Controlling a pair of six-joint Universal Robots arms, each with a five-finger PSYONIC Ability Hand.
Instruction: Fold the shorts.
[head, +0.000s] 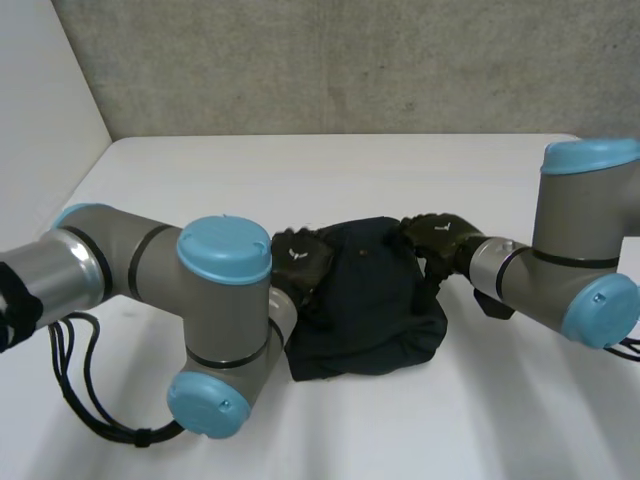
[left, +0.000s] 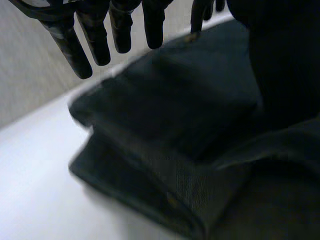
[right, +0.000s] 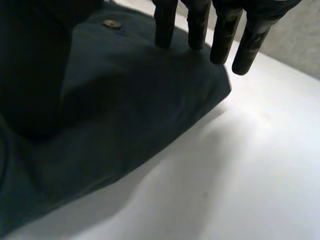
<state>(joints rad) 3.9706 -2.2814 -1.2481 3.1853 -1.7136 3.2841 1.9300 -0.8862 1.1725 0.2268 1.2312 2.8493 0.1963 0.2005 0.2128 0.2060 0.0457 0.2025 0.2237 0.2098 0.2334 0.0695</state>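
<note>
"So where are the shorts (head: 370, 300)?"

"Right in the middle of the white table (head: 300, 165), between the two hands. They are dark blue and bunched into a thick lump, about as wide as it is long."

"Do they look folded?"

"Partly, I think. The left wrist view shows layers stacked up, with a fat doubled edge. A little button (right: 111, 23) sits on top, about midway between the hands."

"Which hand is closer?"

"Both are right at the cloth. The left hand (head: 300, 262) is at the left edge. The right hand (head: 440, 235) is at the far right corner."

"Are they holding it?"

"No. The left hand's fingers (left: 95, 37) are straight and spread, hanging just over the cloth. The right hand's fingers (right: 197, 25) are straight too, with their tips on the cloth by its edge. Nothing is pinched."

"So what next?"

"My guess is that one hand must grab its own side and bring it across toward the other."
</note>
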